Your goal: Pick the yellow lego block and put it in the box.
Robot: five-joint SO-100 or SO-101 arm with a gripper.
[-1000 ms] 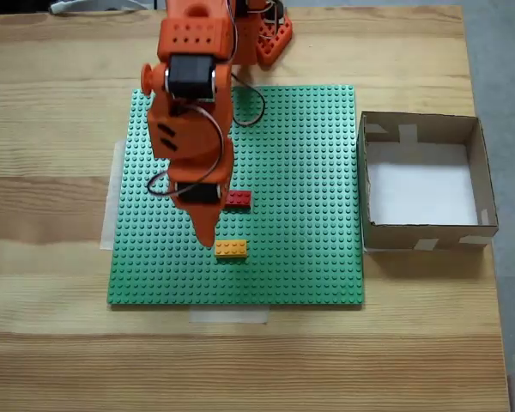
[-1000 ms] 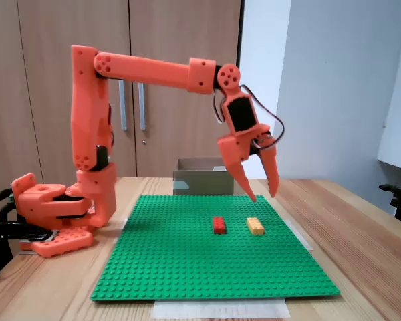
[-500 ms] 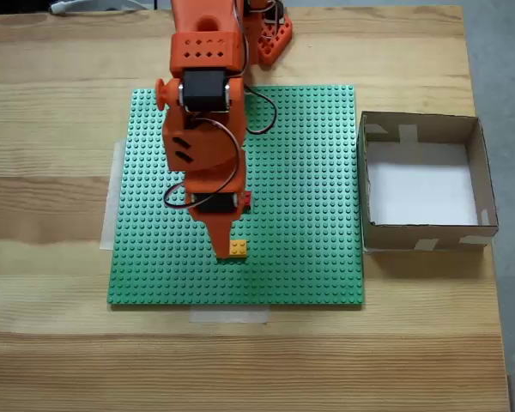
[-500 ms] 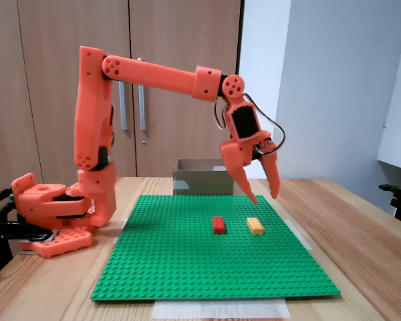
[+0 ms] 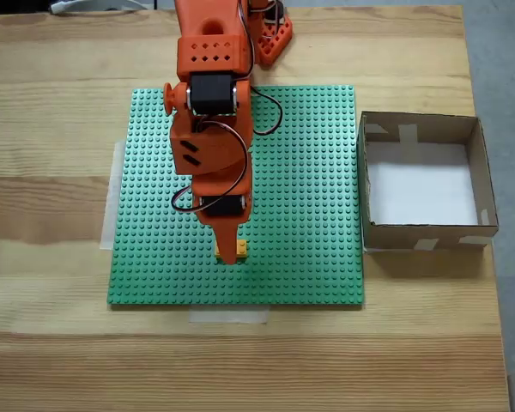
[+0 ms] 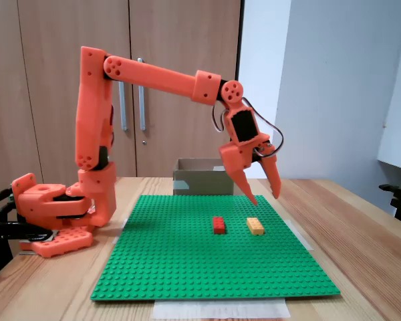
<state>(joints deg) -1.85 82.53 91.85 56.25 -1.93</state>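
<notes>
The yellow lego block (image 5: 242, 250) (image 6: 254, 226) lies flat on the green studded baseplate (image 5: 309, 172) (image 6: 187, 267), near its front middle in a fixed view from above. My orange gripper (image 5: 228, 254) (image 6: 265, 198) hangs open over it, fingertips spread and a little above the plate, holding nothing. From above, the fingers cover the block's middle. The box (image 5: 422, 182) (image 6: 202, 177), brown cardboard with a white bottom, stands off the plate's right edge and holds nothing.
A red brick (image 6: 218, 225) sits on the plate just beside the yellow one, hidden under the arm from above. The arm's orange base (image 6: 53, 214) is at the plate's far end. Wooden table (image 5: 51, 343) surrounds the plate.
The gripper has swung right in the view from above and come slightly lower, now covering the red brick and hanging over the yellow block. Both bricks and the box stayed put.
</notes>
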